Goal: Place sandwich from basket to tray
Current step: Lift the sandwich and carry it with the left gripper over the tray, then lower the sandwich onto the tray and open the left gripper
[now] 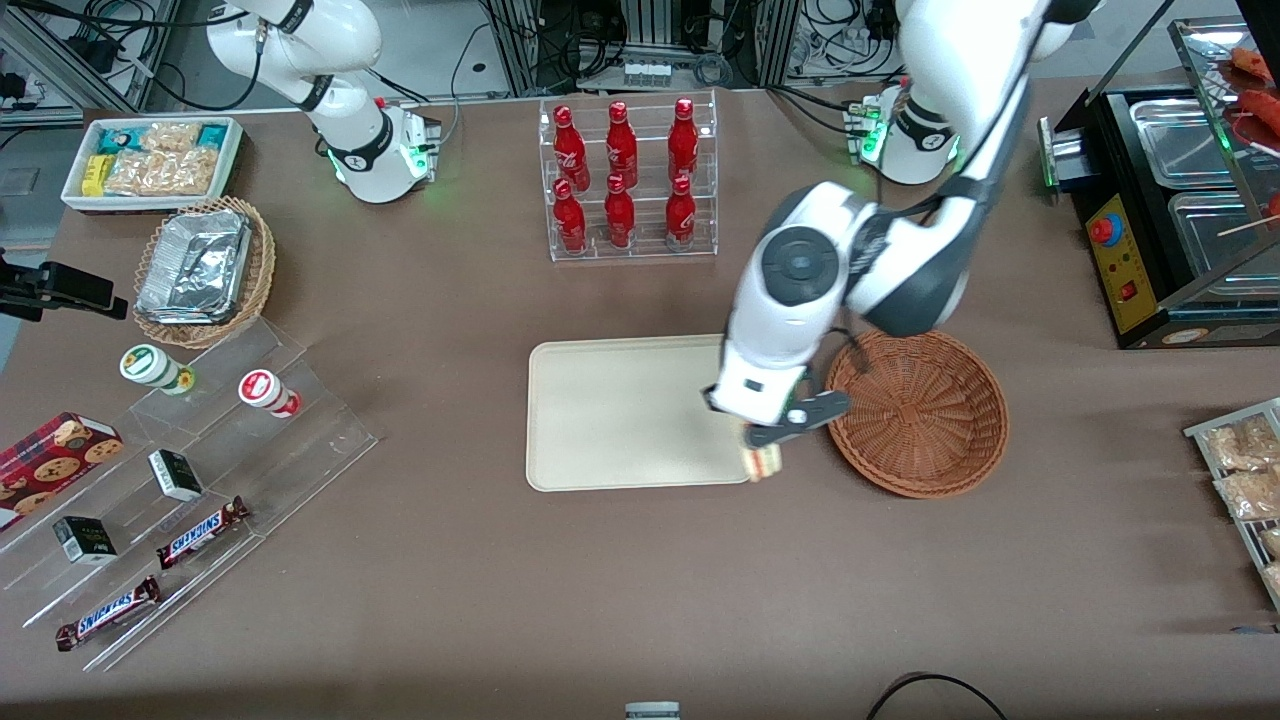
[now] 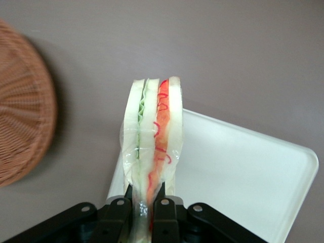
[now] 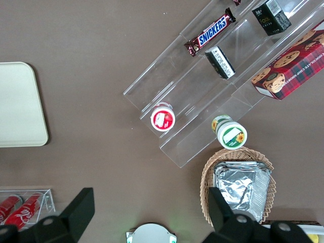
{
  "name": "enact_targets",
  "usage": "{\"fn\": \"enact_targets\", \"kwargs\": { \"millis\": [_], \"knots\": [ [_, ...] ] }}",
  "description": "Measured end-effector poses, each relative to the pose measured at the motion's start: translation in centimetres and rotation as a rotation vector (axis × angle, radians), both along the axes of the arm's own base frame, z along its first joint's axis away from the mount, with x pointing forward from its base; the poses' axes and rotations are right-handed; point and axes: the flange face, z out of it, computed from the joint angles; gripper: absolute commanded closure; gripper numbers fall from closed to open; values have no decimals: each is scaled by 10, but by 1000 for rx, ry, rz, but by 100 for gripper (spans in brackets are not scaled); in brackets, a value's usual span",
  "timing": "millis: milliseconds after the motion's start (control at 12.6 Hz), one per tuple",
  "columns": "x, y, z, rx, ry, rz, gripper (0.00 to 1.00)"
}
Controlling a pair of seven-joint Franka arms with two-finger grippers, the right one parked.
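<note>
Currently the gripper [image 1: 768,447] pinches the sandwich [image 2: 153,136] between closed fingers [image 2: 164,212], holding it on edge above the tray [image 1: 620,415] corner nearest the basket [image 1: 925,420]. Nothing lies on the tray. A rack of red bottles [image 1: 625,180] stands farther from the front camera.

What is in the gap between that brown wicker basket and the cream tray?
In the front view, the gripper hangs there, shut on the sandwich, over the tray corner nearest the basket. Otherwise only bare table shows.
</note>
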Motion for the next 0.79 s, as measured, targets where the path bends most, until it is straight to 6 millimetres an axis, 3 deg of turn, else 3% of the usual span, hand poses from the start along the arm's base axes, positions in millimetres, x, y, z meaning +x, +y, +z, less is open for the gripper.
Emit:
{"fn": "enact_targets", "kwargs": {
  "millis": [475,791],
  "knots": [
    [-47,-102,-72,-97,-76,-208,100],
    [-62,-119,-94,-88,-60,-276,100]
  ]
}}
